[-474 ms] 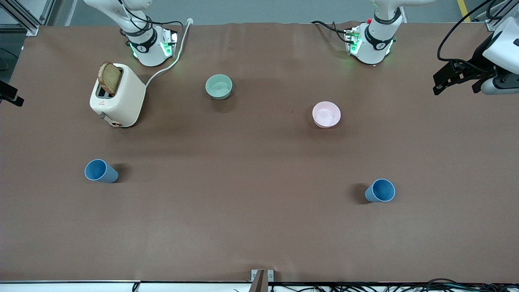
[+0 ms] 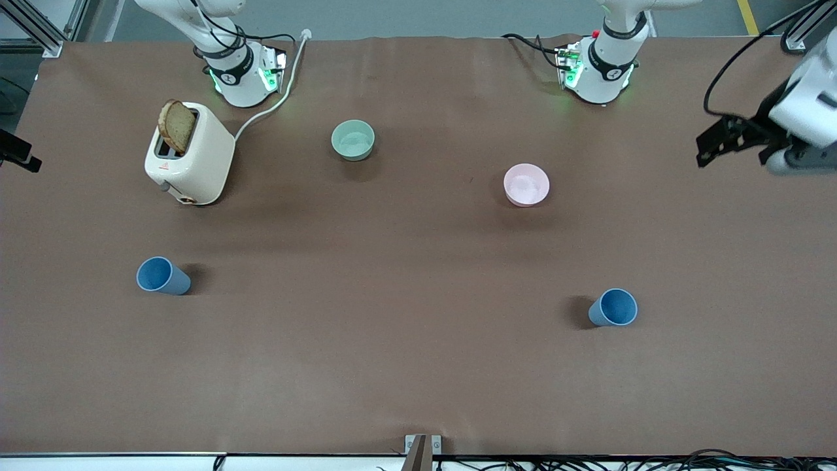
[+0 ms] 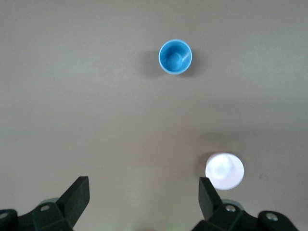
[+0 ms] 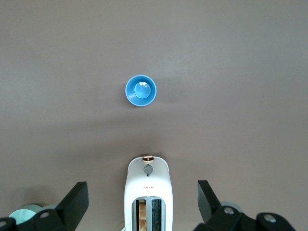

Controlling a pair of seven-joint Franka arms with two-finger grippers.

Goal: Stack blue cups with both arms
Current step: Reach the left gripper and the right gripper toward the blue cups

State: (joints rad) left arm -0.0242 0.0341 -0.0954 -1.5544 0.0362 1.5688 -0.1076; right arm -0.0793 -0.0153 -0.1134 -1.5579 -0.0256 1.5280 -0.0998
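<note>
Two blue cups stand upright and far apart on the brown table. One (image 2: pixel 162 276) is toward the right arm's end and shows in the right wrist view (image 4: pixel 141 91). The other (image 2: pixel 613 308) is toward the left arm's end and shows in the left wrist view (image 3: pixel 175 57). My left gripper (image 2: pixel 719 140) (image 3: pixel 144 185) is open and empty, high over the table's left-arm end. My right gripper (image 2: pixel 16 154) (image 4: pixel 142 187) is open and empty, high over the toaster; only a black part of it shows at the front view's edge.
A cream toaster (image 2: pixel 191 155) (image 4: pixel 147 192) with a bread slice (image 2: pixel 176 125) stands near the right arm's base. A pale green bowl (image 2: pixel 353 139) and a pink bowl (image 2: pixel 526 184) (image 3: pixel 224 171) sit farther from the front camera than the cups.
The left arm's hand has shifted slightly down and toward the front camera. The cups and bowls have not moved.
</note>
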